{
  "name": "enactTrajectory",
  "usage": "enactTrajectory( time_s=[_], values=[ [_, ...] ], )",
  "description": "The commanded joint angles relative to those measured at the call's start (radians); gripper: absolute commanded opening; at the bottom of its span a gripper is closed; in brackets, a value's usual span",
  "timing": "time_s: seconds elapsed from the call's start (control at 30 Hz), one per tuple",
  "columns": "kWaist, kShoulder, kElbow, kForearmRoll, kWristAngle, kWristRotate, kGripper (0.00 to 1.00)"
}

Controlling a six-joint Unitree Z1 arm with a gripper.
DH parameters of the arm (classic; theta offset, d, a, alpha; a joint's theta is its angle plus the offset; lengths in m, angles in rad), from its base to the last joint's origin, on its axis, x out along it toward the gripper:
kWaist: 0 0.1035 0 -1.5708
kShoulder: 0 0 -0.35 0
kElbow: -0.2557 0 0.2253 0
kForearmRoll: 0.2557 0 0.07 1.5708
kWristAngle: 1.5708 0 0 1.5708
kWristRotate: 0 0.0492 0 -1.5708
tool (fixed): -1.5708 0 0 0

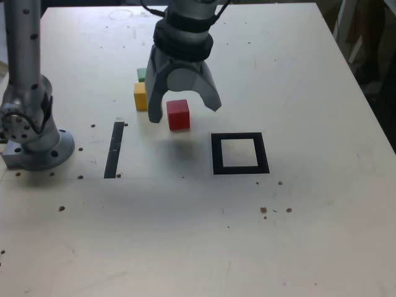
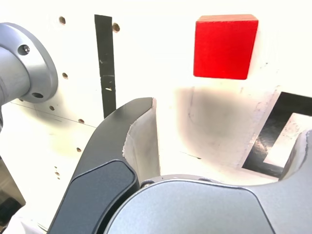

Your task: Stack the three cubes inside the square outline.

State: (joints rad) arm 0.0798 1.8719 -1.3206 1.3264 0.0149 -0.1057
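The red cube (image 1: 178, 114) (image 2: 225, 46) rests on the white table, to the exterior view's left of the square outline (image 1: 240, 153) (image 2: 273, 141). My gripper (image 1: 185, 112) (image 2: 226, 122) hangs open above the table, on the exterior camera's side of the cube, touching nothing. The yellow cube (image 1: 140, 96) sits to the exterior view's left of the red one. Behind it the green cube (image 1: 142, 75) is partly hidden by the gripper. The square outline holds nothing.
A narrow black strip (image 1: 114, 150) (image 2: 106, 63) lies on the table at the exterior view's left of the cubes. The arm's grey base (image 1: 31, 124) (image 2: 24, 68) stands at the left edge. Small holes dot the table (image 1: 198, 235).
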Motion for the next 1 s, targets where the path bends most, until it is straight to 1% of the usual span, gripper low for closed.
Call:
enactTrajectory(
  time_s=[0.0,0.6,0.87,0.97],
  values=[
    [0.005,0.019,-0.008,0.001,0.003,-0.002,0.96],
    [0.027,0.106,-0.047,-0.001,0.011,0.0,0.89],
    [0.038,0.126,-0.058,-0.001,0.014,0.002,0.82],
    [0.045,0.132,-0.059,0.0,0.016,0.002,0.77]
  ],
)
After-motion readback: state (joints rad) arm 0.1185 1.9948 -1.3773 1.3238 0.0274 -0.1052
